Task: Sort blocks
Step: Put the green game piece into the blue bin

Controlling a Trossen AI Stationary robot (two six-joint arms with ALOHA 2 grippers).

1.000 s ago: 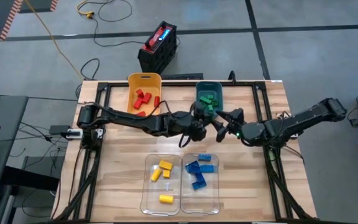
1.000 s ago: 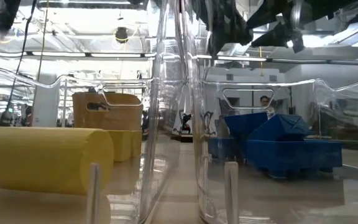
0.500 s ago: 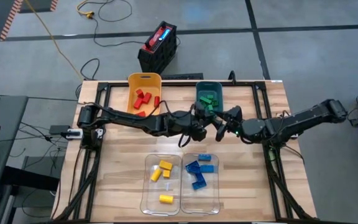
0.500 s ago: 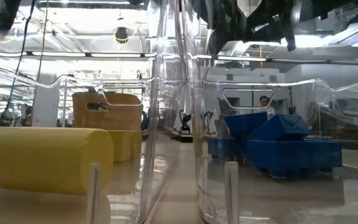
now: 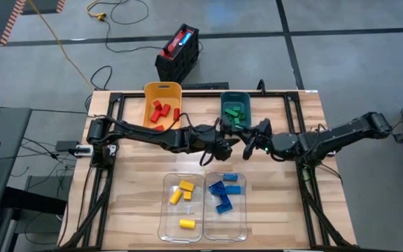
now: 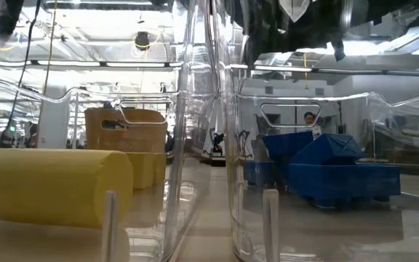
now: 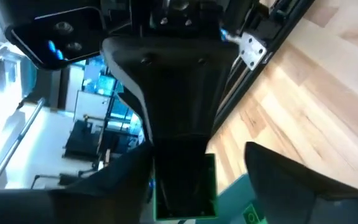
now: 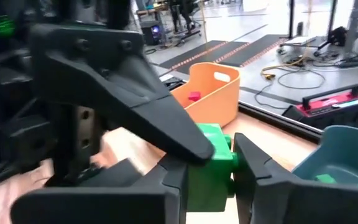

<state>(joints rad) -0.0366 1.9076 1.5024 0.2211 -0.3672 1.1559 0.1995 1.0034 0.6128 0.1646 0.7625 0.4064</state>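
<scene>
Above the middle of the table my two grippers meet tip to tip. My right gripper [image 5: 252, 140] [image 8: 210, 155] is shut on a small green block [image 8: 211, 167]. My left gripper [image 5: 233, 144] [image 7: 197, 149] stands open, a finger on either side of the block [image 7: 188, 190]. One of its fingers [image 8: 135, 106] lies close over the block's top. The other blocks lie sorted in bins: red [image 5: 161, 109], green [image 5: 234, 112], yellow [image 5: 182, 190] and blue [image 5: 222, 190]. My left gripper has one finger close against the green block's top; whether it touches, I cannot tell. My right gripper pinches the green block by two opposite sides [image 8: 194, 177] between its two fingers. The fingers come about level from the table's right side. The block is lifted clear, high above the table.
An orange bin [image 5: 162, 89] and a teal bin [image 5: 234, 96] stand at the far edge. Two clear bins [image 5: 180, 222] [image 5: 233, 220] stand side by side at the near edge and fill the low view. Bare wood lies to the left and right.
My right gripper has shut on the green block while my left gripper has opened off it. Both hands have stayed in place above the table's middle, and the block has kept its height.
</scene>
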